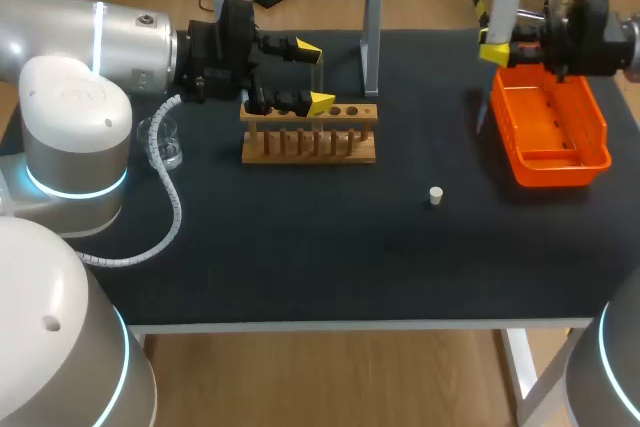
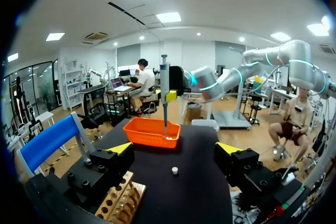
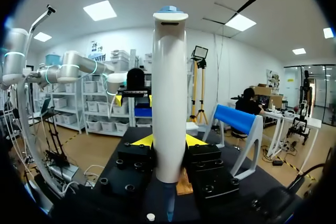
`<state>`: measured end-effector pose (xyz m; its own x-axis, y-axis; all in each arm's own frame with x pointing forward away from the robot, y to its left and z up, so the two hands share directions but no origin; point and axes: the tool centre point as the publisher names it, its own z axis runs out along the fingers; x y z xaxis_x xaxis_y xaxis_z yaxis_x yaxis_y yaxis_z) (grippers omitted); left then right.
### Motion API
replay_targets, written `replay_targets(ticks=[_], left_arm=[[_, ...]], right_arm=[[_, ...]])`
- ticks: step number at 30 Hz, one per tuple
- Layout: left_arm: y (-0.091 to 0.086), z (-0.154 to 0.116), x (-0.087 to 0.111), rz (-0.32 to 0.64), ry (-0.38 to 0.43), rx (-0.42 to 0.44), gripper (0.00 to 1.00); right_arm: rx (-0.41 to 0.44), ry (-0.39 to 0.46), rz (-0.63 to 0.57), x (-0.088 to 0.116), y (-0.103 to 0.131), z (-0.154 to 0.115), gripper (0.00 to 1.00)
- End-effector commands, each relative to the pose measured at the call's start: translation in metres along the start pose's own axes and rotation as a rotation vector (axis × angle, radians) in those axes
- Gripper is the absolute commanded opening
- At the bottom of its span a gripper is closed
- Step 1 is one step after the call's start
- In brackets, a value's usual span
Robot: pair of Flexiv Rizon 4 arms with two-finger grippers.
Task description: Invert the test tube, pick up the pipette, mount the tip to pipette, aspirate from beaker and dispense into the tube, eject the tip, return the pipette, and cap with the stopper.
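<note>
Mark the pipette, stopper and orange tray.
pipette (image 1: 503,9): head view, on its white body.
stopper (image 1: 436,195): head view, on its top.
tray (image 1: 560,173): head view, on its near wall.

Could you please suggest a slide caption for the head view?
Right pincer holds the pipette at the orange tray's edge; left pincer hangs open over the wooden rack; stopper lies on the table.

The head view looks steeply down on the whole tabletop (image 1: 300,267) from above and behind. Both wrist views sit low, facing each other across it. All three views share the white stopper (image 1: 436,195).
</note>
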<state>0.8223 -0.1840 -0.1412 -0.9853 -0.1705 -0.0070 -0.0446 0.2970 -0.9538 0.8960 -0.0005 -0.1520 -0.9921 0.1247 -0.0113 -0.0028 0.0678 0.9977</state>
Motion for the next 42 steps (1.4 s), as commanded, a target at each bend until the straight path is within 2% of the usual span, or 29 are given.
replay_targets(ticks=[1, 10, 19, 29, 42], left_arm=[[0.001, 0.000, 0.000, 0.001, -0.001, 0.003, 1.00], [0.001, 0.000, 0.000, 0.001, -0.001, 0.003, 1.00], [0.001, 0.000, 0.000, 0.001, -0.001, 0.003, 1.00], [0.001, 0.000, 0.000, 0.001, -0.001, 0.003, 1.00], [0.001, 0.000, 0.000, 0.001, -0.001, 0.003, 1.00]], right_arm=[[0.000, -0.004, -0.001, 0.001, 0.002, -0.019, 0.00], [-0.020, -0.014, -0.019, -0.003, 0.002, -0.058, 0.00], [-0.049, 0.037, -0.041, -0.010, 0.006, -0.092, 0.00], [-0.037, 0.142, -0.036, -0.021, 0.004, -0.106, 0.00], [-0.038, 0.234, -0.051, -0.027, -0.014, -0.118, 0.00]])
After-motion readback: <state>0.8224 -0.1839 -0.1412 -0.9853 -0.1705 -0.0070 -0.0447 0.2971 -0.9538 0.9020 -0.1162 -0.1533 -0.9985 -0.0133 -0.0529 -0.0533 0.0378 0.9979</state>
